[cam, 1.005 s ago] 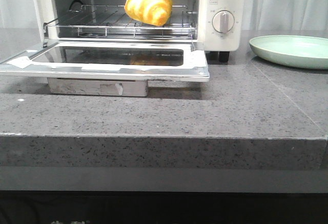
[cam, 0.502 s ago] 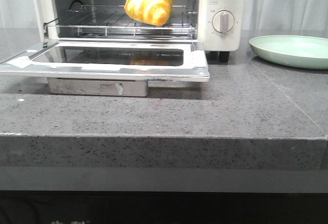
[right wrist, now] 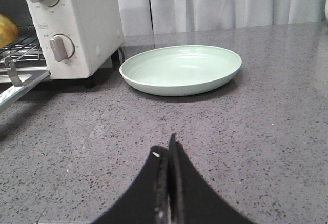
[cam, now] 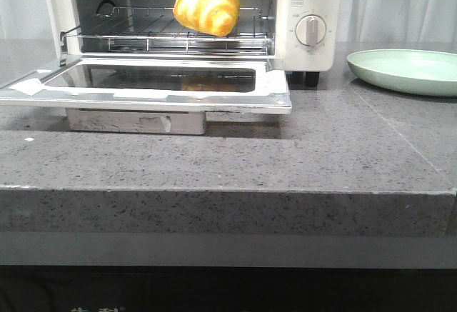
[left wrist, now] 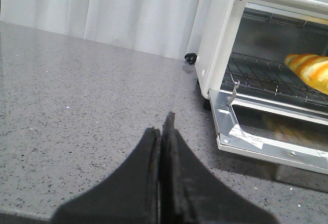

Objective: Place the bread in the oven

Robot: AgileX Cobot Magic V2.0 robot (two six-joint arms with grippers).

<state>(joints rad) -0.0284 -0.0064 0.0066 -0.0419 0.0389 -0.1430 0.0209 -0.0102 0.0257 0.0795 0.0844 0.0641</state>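
Note:
The bread (cam: 207, 8), a glossy golden roll with orange-brown stripes, lies on the wire rack (cam: 164, 32) inside the cream-white oven (cam: 308, 12). The oven's glass door (cam: 150, 83) is dropped open. The bread also shows in the left wrist view (left wrist: 309, 70) and, at the frame's edge, in the right wrist view (right wrist: 6, 30). My left gripper (left wrist: 163, 126) is shut and empty over the counter, left of the oven. My right gripper (right wrist: 166, 147) is shut and empty, in front of the plate. Neither gripper shows in the front view.
A pale green plate (cam: 407, 71) sits on the grey stone counter (cam: 321, 148) right of the oven; it also shows in the right wrist view (right wrist: 180, 69). The open door overhangs the counter in front of the oven. White curtains hang behind.

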